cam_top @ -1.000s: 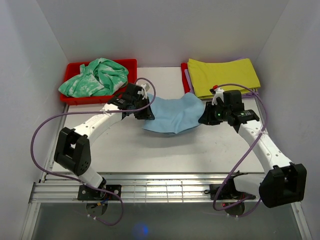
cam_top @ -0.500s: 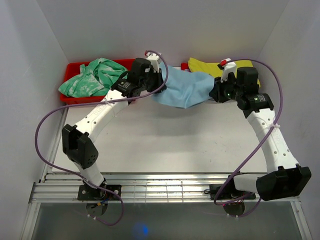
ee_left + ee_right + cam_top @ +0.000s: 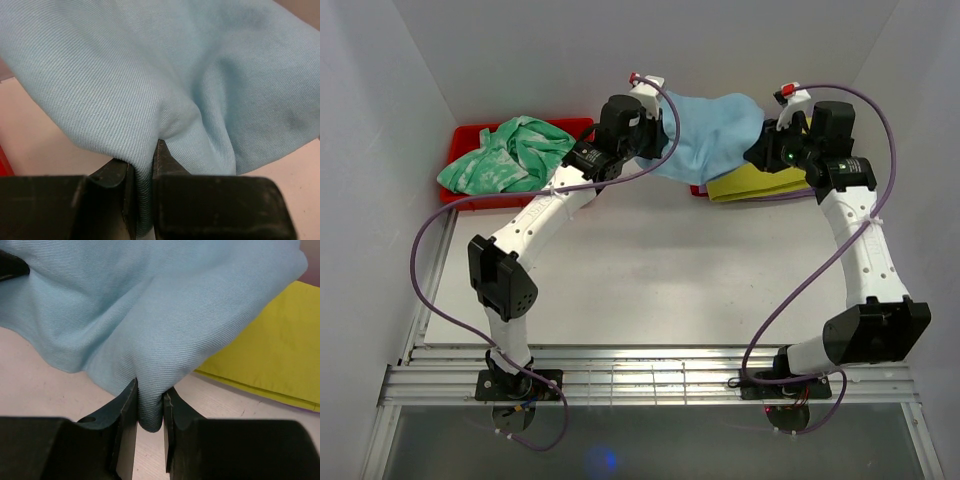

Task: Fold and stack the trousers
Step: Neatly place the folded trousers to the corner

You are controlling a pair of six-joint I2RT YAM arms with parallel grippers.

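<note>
The folded light-blue trousers (image 3: 705,135) hang in the air at the back of the table, stretched between both grippers. My left gripper (image 3: 655,150) is shut on their left edge; in the left wrist view a fold of the trousers (image 3: 150,90) is pinched at my left gripper (image 3: 145,170). My right gripper (image 3: 752,152) is shut on their right edge, and the right wrist view shows the trousers (image 3: 150,315) bunched in my right gripper (image 3: 150,410). The cloth sags between the two holds, partly over the yellow-green cloth.
A red bin (image 3: 470,190) at the back left holds a mint-green-and-white patterned garment (image 3: 510,152). A folded yellow-green cloth (image 3: 765,185) lies at the back right, its surface also seen in the right wrist view (image 3: 270,355). White walls enclose the table (image 3: 650,290).
Both grippers have lifted the trousers off the middle of the table and carried them up and back, toward the yellow-green cloth at the back right.
</note>
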